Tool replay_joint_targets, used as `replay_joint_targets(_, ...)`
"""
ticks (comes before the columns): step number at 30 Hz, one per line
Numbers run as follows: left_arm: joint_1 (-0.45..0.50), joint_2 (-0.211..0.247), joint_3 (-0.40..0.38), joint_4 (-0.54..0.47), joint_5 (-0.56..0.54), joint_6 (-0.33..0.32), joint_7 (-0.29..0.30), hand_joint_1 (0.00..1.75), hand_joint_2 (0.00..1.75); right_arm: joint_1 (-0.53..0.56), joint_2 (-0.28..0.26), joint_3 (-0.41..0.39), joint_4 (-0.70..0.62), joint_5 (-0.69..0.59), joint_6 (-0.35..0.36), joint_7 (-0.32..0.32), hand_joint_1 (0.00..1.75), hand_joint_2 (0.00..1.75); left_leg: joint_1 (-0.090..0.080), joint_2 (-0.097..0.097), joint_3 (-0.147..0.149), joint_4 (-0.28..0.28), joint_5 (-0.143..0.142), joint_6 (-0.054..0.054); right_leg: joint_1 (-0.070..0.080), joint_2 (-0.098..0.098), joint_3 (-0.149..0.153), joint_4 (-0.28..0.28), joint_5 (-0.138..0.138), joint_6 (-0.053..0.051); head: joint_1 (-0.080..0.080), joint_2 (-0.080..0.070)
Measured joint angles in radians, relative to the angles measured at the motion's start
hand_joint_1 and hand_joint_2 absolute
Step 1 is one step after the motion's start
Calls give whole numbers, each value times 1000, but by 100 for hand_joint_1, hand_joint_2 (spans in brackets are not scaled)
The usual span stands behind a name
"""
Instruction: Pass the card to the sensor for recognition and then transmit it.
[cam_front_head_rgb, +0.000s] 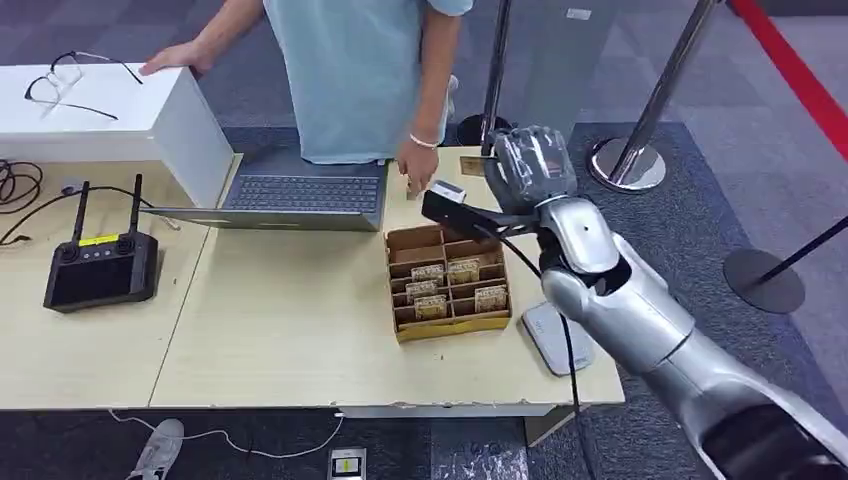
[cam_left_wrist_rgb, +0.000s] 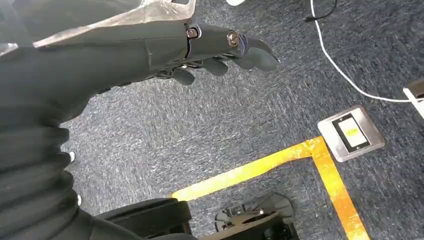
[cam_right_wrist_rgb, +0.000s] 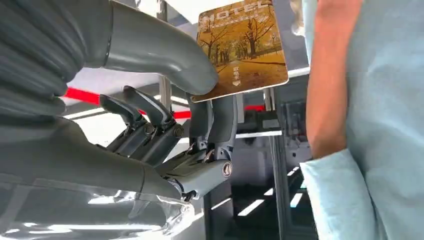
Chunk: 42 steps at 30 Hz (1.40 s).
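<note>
We see a pale wooden surface carrying a grey open laptop, a black handheld controller with two antennas and a white box with black-framed glasses on top. A person in a light blue shirt stands behind the laptop. Chrome stanchion posts rise from the grey carpet.

Person's forearm and black sensor close beside the raised right hand (bare tabletop leftward)
</note>
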Motion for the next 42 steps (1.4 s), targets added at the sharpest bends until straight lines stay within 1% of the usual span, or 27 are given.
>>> replay_joint_targets(10,-4,-2,0,0,5,2,-1,0,175,-23,6,25,58,5,17,0,175,175,0,0,0,0,0,0,0,0,0,0,0,0,0,0)
replay_joint_targets(27,-3,-2,0,0,6,3,3,0,175,-24,34,58,121,21,-2,-6,175,175,0,0,0,0,0,0,0,0,0,0,0,0,0,0)
replay_joint_targets(42,-1,-3,0,0,6,3,3,0,175,-23,47,74,153,27,-10,-16,175,175,0,0,-1,0,0,0,0,0,-1,0,0,0,0,0)
